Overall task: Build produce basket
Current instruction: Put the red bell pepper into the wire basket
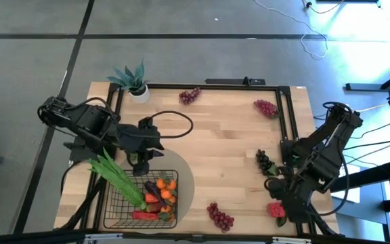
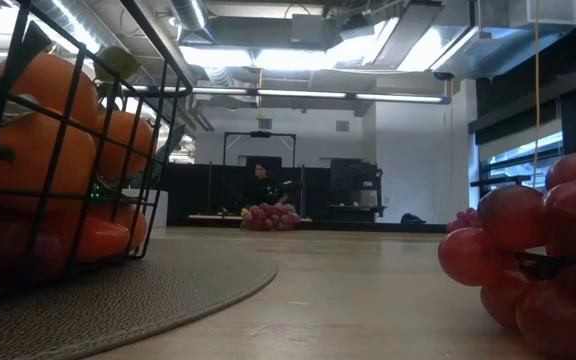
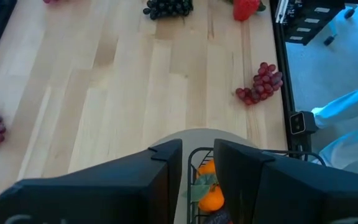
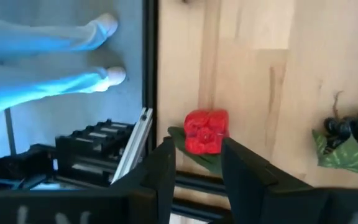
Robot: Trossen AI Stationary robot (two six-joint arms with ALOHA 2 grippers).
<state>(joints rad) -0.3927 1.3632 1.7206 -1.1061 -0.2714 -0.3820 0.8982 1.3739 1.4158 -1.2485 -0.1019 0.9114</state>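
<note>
Left pincer [image 1: 139,165] above basket [image 1: 117,203] at lower left, parted, grasping nothing. Right pincer [image 1: 279,203] at lower right near red bell pepper, parted, nothing held.

No readable text, label, brand or number in any view

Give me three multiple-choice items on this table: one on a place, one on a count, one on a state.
1. The red bell pepper lies: A beside the potted plant; B on the grey mat; C by the right gripper.
2. Grape bunches outside the basket: A two; B four; C six.
3. The basket is: A partly filled with produce; B empty; C overturned.
C: the right wrist view shows it just ahead. B: three red, one dark. A: tangerines show through its mesh.
</note>
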